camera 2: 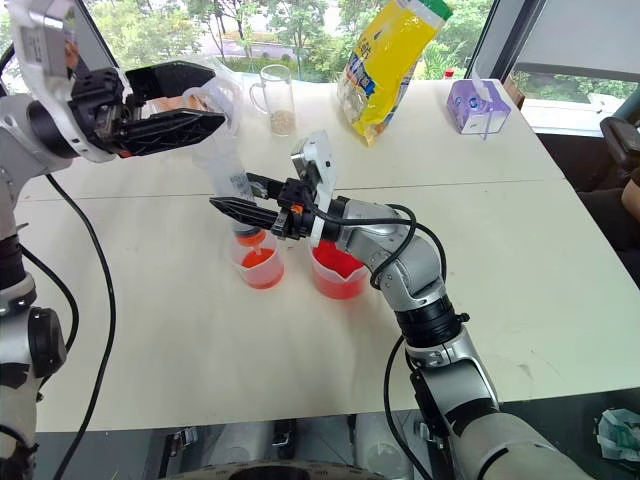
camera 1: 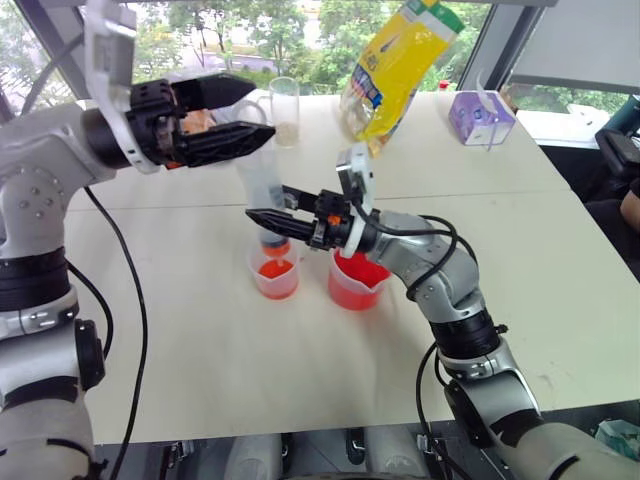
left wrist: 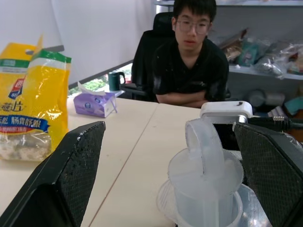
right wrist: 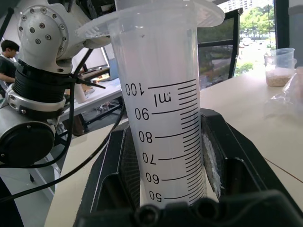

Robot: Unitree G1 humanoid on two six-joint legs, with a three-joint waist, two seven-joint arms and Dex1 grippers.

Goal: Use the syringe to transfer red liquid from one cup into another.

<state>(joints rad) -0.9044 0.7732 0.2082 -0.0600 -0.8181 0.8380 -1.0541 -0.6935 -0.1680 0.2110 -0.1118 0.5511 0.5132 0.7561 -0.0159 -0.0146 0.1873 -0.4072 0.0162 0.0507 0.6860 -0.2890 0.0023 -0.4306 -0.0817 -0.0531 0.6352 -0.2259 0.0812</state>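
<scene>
Black fingers of my right gripper are clamped on the lower barrel of the syringe, pinching it from both sides. In the right wrist view the barrel stands upright between the pads, with printed graduations 100, 90, 80, 70, 60, 50 and "ml" readable. The syringe's orange-red tip sits just over the small clear cup, which holds red liquid at the bottom. Just beside it, on the right, is the wider spouted beaker, fuller with the same red liquid, partly behind my right wrist.

My left gripper is up at the plunger end, jaws spread wide. In the left wrist view the white plunger loop sits between the 2 fingers, with a clear gap on each side, so no contact there.

Further out on the white table: a tall clear handled mug with some pale grainy stuff in the bottom, a yellow bag with a blue band and Chinese print I can't read cleanly, and a purple tissue pack. A person in black sits at the far end of the table, arms folded.
</scene>
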